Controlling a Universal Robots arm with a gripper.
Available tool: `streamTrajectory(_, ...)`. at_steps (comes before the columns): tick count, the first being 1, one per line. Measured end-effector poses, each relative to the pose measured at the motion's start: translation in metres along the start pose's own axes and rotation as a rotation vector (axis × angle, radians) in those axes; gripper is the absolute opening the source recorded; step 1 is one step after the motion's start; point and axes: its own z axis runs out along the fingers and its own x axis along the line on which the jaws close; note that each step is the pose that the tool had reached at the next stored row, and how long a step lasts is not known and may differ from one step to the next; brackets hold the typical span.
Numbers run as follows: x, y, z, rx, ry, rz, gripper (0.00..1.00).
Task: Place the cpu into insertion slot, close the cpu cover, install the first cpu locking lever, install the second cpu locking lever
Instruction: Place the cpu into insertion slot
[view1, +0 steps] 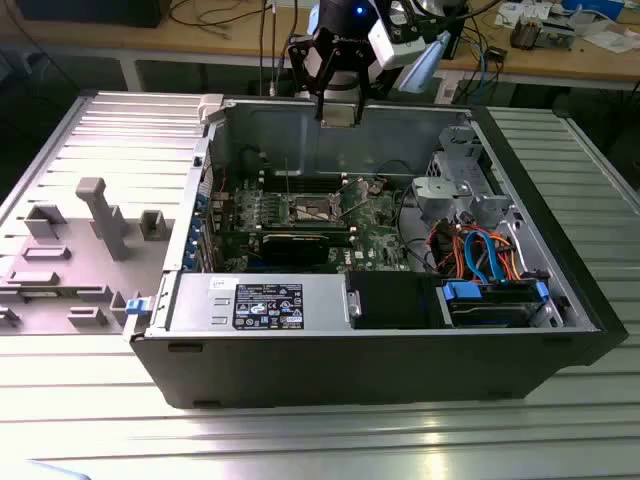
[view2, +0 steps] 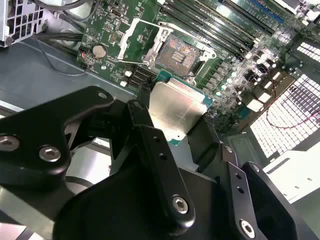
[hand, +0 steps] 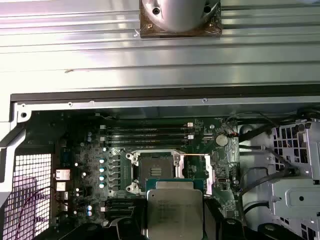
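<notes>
Tool (view2: 171, 124) holds cpu (view2: 177, 106); exterior view shows the whole case (view1: 400, 355).

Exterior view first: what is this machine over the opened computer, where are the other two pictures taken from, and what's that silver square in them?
A robot arm hangs over an opened computer case lying on a ribbed metal table. The exterior view comes from a camera off the arm. Both wrist views come from cameras riding on the arm, looking past its claw. The claw is shut on the cpu, a flat silver chip, held above the green motherboard, near the uncovered insertion slot.
</notes>
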Motion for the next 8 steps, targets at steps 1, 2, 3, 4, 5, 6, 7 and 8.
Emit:
streamTrajectory(1, 0.0, 0.0, 0.0, 0.0, 0.0, 0.0, 0.55)
streamTrajectory(2, 0.0, 0.0, 0.0, 0.0, 0.0, 0.0, 0.55)
streamTrajectory(3, 0.0, 0.0, 0.0, 0.0, 0.0, 0.0, 0.55)
streamTrajectory(4, 0.0, -0.0002, -0.0001, 0.0001, 0.0001, 0.0, 0.55)
streamTrajectory(5, 0.0, -0.0008, -0.0002, 0.0003, 0.0001, 0.0, 0.55)
streamTrajectory(6, 0.0, -0.0014, -0.0002, 0.0, 0.0, 0.0, 0.55)
streamTrajectory(7, 0.0, -0.0018, -0.0001, -0.0001, 0.0, 0.0, 0.55)
streamTrajectory(8, 0.0, -0.0018, -0.0001, 0.0, -0.0001, 0.001, 0.55)
